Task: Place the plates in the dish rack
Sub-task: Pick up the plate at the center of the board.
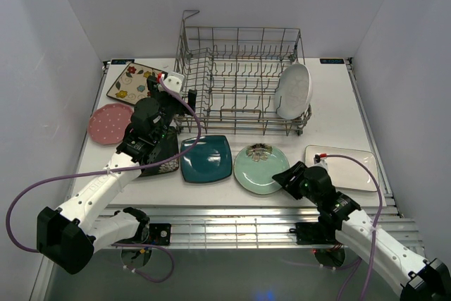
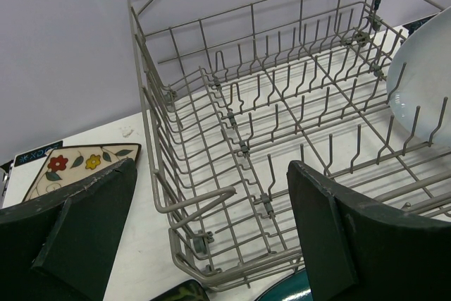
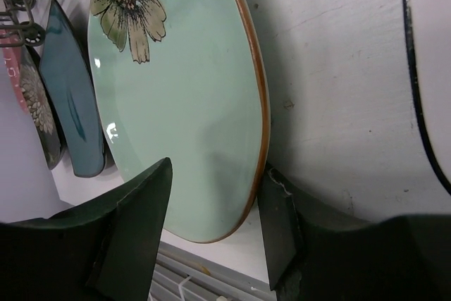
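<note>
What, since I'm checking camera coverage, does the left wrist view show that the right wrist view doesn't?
Only left wrist: the white oval plate standing in the dish rack, and the cream floral plate. Only right wrist: the mint-green plate, its rim between the right hand's fingers, plus the white rectangular plate. Both: the dish rack, the teal plate.

only a few white letters can be made out, on the dark label (image 1: 121,62) at the far left table (image 1: 331,121) corner.

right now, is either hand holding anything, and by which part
Nothing is gripped yet. The right hand straddles the mint-green plate at its near rim, fingers not clamped; the left hand is open and empty by the dish rack.
</note>
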You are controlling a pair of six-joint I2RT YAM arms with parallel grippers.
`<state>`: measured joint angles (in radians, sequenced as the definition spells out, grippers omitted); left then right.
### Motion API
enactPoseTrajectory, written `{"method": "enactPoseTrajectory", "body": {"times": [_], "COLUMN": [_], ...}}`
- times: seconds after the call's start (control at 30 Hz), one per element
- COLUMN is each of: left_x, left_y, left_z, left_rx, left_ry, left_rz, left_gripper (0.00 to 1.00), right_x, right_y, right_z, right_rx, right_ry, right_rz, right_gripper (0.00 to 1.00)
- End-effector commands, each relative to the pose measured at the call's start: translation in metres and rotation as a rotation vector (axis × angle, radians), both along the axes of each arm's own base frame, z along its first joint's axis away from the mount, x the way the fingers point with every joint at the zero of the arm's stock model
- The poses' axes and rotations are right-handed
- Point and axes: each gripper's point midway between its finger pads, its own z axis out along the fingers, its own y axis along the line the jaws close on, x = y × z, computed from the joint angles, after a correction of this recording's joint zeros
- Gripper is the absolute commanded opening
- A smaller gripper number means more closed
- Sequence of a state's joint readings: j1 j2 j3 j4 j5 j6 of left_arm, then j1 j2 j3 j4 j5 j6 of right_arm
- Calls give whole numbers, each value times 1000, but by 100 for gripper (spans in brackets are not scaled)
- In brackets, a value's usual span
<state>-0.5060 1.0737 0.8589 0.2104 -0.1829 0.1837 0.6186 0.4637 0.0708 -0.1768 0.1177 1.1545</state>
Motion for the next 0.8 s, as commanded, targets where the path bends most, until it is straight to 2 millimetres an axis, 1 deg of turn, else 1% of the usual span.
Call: {"method": "enactPoseTrajectory", "body": {"times": [0.0, 0.07, 0.27, 0.77], "left_x": [-1, -1, 0, 1], "left_y": [0, -1, 0, -1], "left_z": [2, 1, 2, 0], "left_rx": [-2, 0, 0, 3], "left_ry": [-14, -11, -13, -9], "left_rz": [-2, -5, -2, -3], "left_gripper": [98, 98, 98, 98], "right_x": [-18, -17, -18, -14], "right_y": [-10, -11, -16, -17], "right_z": [-41, -41, -49, -55], "right_rx": [-17, -2, 9, 39], "right_ry": [94, 89, 109, 106], "right_rz": [-25, -42, -90, -132], "right_gripper": [57, 53, 42, 36]}}
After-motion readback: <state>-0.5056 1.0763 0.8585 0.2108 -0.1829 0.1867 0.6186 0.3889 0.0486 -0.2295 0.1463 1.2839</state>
